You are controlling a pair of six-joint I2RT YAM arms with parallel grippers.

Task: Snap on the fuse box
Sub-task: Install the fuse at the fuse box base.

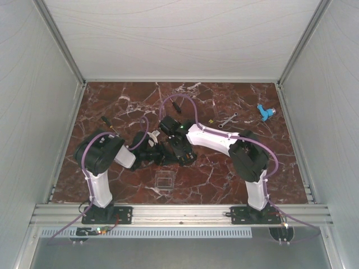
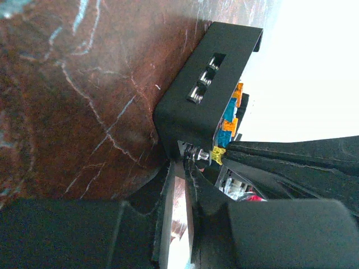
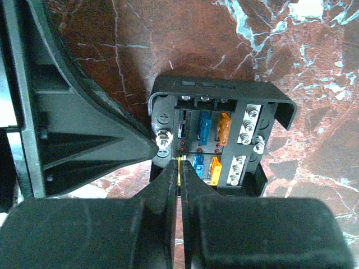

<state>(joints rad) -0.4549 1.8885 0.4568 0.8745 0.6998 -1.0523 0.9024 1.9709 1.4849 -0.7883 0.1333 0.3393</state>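
Note:
The fuse box [image 3: 221,88] is a small black open box on the marble, with blue and orange fuses and silver screws in its slots. In the left wrist view the fuse box [image 2: 190,109] looks on edge, but it lies flat. My left gripper [image 2: 182,161] is shut on its lower corner by the bolt, and one of its fingers [image 3: 90,134] shows in the right wrist view. My right gripper [image 3: 180,163] is shut on a thin yellow fuse [image 3: 179,166] at the box's near row. That yellow fuse [image 2: 217,154] also shows beside the bolt. Both grippers meet at mid-table [image 1: 168,150].
A clear square lid [image 1: 164,181] lies on the table in front of the grippers. A screwdriver [image 1: 109,124] lies at the left. A small wrench [image 1: 227,119] and a blue part [image 1: 265,112] lie at the back right. White walls enclose the table.

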